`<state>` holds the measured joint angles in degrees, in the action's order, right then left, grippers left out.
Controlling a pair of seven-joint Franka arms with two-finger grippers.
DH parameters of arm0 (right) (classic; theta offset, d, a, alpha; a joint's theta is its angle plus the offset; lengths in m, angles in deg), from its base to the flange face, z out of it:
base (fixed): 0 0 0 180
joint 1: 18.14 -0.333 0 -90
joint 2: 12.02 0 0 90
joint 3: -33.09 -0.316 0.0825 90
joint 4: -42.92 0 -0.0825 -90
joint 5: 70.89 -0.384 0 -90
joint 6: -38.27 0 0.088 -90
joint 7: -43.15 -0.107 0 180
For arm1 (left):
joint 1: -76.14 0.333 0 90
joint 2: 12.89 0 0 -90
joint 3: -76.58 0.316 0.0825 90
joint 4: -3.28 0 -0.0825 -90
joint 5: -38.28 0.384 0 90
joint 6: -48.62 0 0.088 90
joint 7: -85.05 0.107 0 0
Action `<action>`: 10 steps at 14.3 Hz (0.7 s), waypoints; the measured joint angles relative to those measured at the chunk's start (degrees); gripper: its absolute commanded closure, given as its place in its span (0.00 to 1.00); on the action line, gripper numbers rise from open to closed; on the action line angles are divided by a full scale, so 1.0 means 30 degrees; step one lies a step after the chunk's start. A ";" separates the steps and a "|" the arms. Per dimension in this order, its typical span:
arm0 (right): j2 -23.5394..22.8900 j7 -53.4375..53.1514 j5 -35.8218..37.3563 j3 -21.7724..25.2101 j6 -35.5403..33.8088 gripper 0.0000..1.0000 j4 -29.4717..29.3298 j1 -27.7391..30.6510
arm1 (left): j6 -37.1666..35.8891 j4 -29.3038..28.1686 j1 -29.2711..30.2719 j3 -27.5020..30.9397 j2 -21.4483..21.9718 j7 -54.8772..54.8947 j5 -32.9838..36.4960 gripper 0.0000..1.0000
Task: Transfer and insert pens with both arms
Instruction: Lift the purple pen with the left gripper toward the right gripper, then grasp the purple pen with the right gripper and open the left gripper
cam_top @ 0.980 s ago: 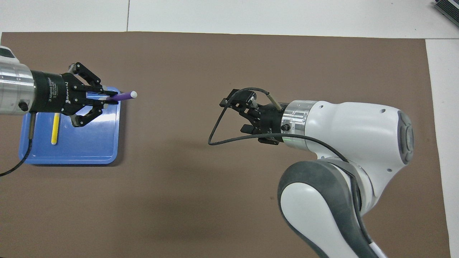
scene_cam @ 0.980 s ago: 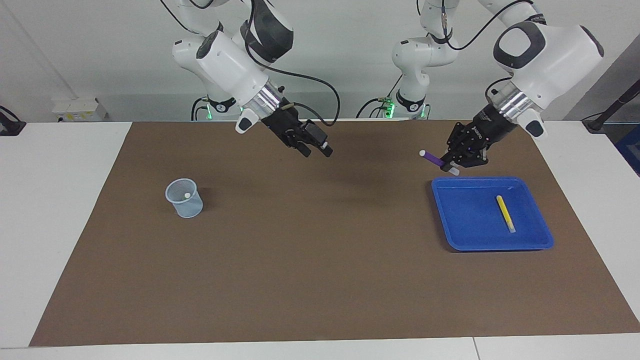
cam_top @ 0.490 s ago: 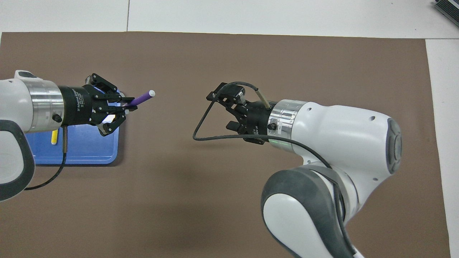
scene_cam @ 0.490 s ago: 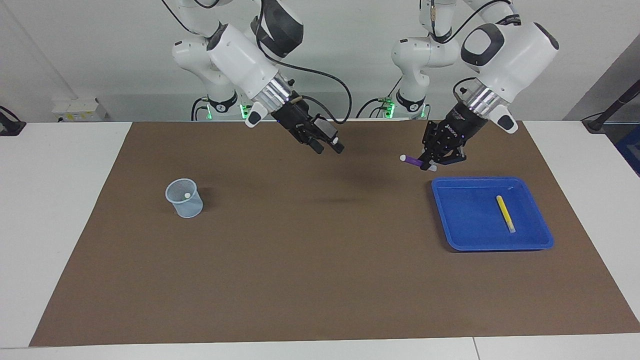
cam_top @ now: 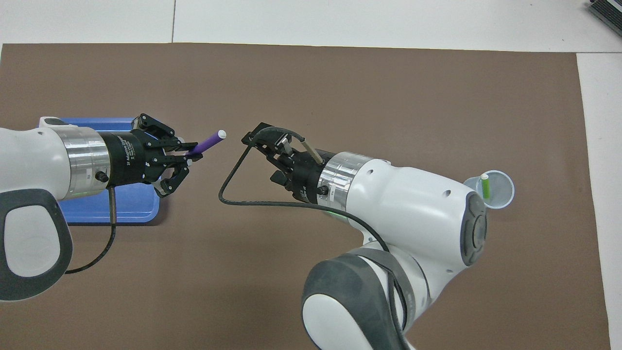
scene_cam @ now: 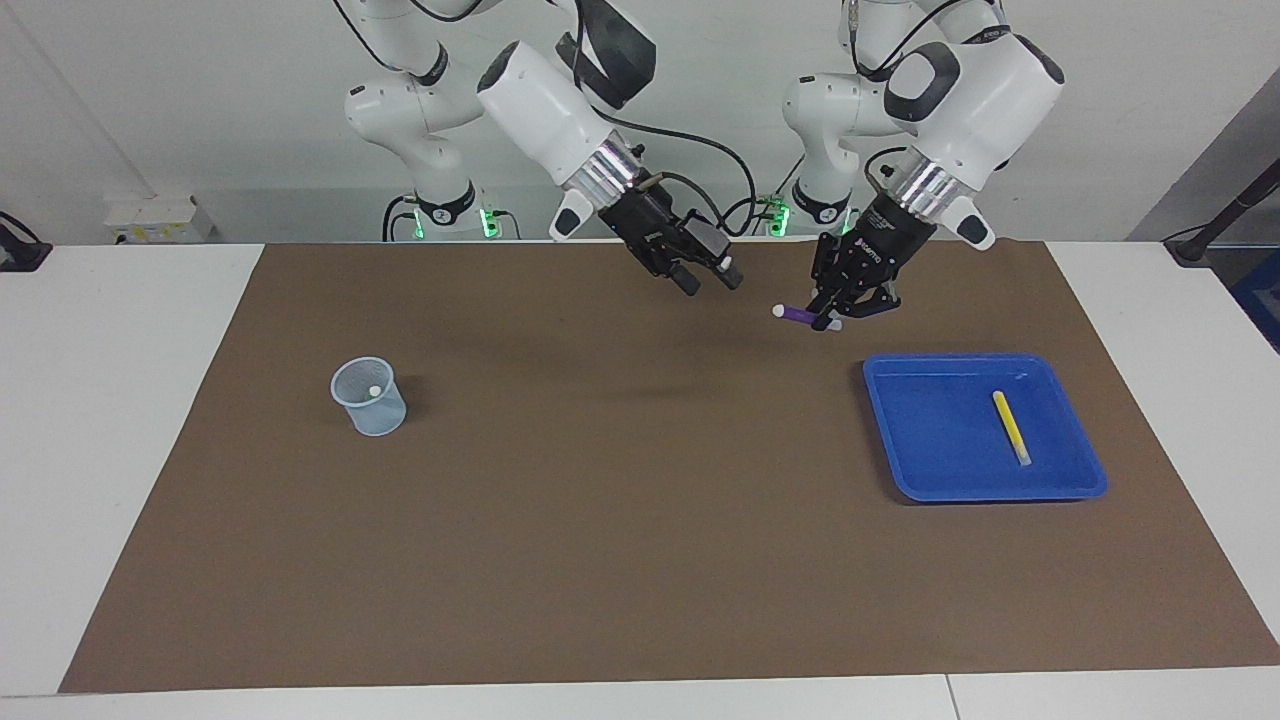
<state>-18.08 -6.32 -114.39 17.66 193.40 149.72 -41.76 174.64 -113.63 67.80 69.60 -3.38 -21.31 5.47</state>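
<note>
My left gripper is shut on the purple pen, holding it in the air over the brown mat, just off the blue tray. The pen's whitish cap end points at my right gripper, which hangs open a short gap away with nothing in it. The yellow pen lies in the tray. The green pen stands in a pale see-through cup.
A brown mat covers most of the white table. The tray sits toward the left arm's end and the cup toward the right arm's end. A black cable loops from the right wrist.
Both grippers have closed in on each other over the mat's middle. The left one carried the purple pen away from above the tray, and the right one swung toward it.
</note>
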 measured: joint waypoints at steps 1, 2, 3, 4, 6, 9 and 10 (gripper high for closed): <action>-0.0291 -0.0056 -0.0001 -0.0001 0.0322 0.00 -0.0163 -0.0160 | 0.0005 -0.0080 -0.0100 0.0005 0.0083 0.0001 0.0000 1.00; -0.0557 -0.0343 -0.0002 -0.0002 0.0487 0.00 -0.0441 -0.0288 | 0.0008 -0.0158 -0.0197 -0.0011 0.0144 0.0001 0.0000 1.00; -0.0811 -0.0848 -0.0003 -0.0001 0.0501 0.00 -0.0885 -0.0370 | 0.0012 -0.0200 -0.0301 -0.0006 0.0166 0.0012 0.0000 1.00; -0.1036 -0.1285 -0.0003 0.0003 0.0502 0.00 -0.1375 -0.0435 | 0.0013 -0.0217 -0.0408 -0.0008 0.0167 0.0050 0.0000 1.00; -0.1315 -0.1576 -0.0003 0.0007 0.0501 0.00 -0.1927 -0.0570 | 0.0014 -0.0250 -0.0645 -0.0008 0.0191 0.0224 0.0001 1.00; -0.1628 -0.1580 -0.0003 0.0015 0.0903 0.00 -0.2039 -0.1089 | 0.0013 -0.0375 -0.0833 -0.0016 0.0352 0.0461 0.0002 1.00; -0.1774 -0.1580 -0.0003 0.0012 0.1408 0.06 -0.2025 -0.1393 | 0.0013 -0.0418 -0.0850 -0.0015 0.0412 0.0489 0.0002 1.00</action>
<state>-23.40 -11.06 -114.40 17.69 197.62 143.64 -45.94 174.68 -114.89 65.25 69.56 -2.14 -19.84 5.48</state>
